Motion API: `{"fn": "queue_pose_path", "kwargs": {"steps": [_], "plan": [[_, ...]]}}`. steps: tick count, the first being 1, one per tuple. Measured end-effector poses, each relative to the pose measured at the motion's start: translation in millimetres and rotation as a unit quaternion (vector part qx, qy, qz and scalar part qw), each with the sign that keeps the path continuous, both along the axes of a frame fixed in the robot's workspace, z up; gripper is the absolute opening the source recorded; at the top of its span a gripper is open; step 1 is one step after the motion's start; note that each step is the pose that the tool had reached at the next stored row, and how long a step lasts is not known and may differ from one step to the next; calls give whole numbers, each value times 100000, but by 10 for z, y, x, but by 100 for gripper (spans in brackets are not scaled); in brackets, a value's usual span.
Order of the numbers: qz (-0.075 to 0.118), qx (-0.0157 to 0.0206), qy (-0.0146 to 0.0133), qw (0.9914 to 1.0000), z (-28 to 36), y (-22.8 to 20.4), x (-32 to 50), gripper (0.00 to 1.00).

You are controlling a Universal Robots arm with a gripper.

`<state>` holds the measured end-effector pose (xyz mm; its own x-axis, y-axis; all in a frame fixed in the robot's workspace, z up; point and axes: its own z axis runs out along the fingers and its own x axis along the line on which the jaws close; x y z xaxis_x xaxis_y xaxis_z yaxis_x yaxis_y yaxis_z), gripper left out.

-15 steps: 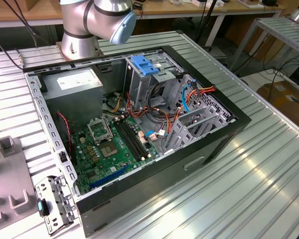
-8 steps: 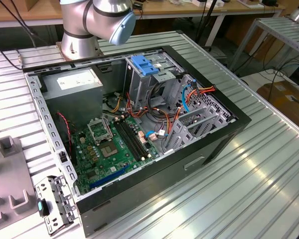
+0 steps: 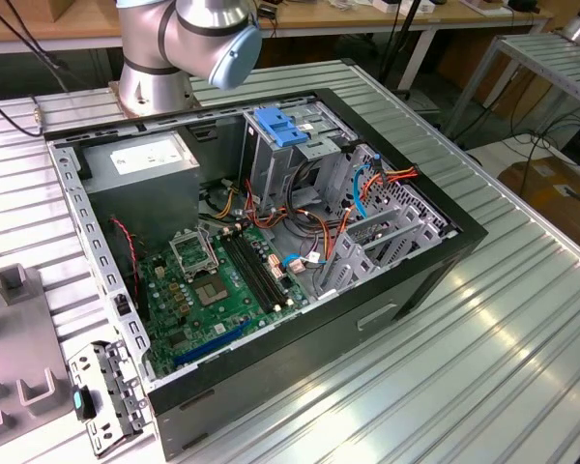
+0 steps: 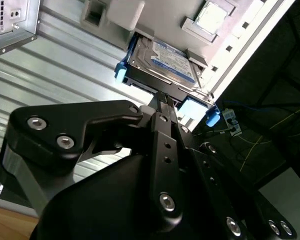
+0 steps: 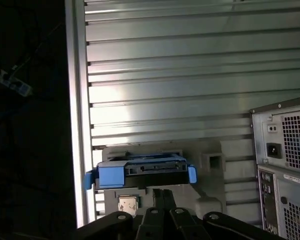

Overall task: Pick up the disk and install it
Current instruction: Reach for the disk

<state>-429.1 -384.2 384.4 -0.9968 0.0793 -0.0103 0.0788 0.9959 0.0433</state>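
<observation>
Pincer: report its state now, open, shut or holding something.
Pincer: shut, holding nothing; its tip is at the edge of the disk, which lies on a grey holder.

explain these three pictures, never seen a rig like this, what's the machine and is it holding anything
One robot arm works at a ribbed metal table. The exterior view, from a camera off the arm, shows its base beside an open computer case lying on its side. Both wrist views come from cameras riding on the arm, looking past its black gripper. Just ahead lies the disk, a dark drive in a blue carrier, resting on a grey holder at the table's edge. The gripper is at the disk's near edge; it is not gripping it.
</observation>
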Motion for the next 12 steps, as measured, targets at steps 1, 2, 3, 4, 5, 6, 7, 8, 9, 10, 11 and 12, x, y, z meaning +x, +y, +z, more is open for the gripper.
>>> {"fn": "queue_pose_path", "kwargs": {"steps": [1, 2, 3, 4, 5, 6, 7, 8, 9, 10, 11, 12], "plan": [[1, -5, 49, 100000, -4, 9, -32, 11], [1, -6, 129, 100000, -14, 27, -94, 11], [-4, -3, 168, 100000, -19, 37, -126, 11], [-3, -5, 216, 100000, -24, 47, -162, 11], [-4, -3, 286, 100000, -34, 63, -222, 11], [0, -5, 324, 99999, -38, 70, -253, 11], [2, -6, 367, 99999, -41, 77, -285, 11], [1, -7, 401, 99999, -45, 84, -319, 11], [0, -4, 432, 99999, -49, 91, -350, 11], [-3, -2, 468, 99999, -52, 96, -382, 11], [-7, -4, 518, 99999, -53, 99, -408, 11], [-9, -4, 522, 99999, -54, 99, -416, 11]]}}
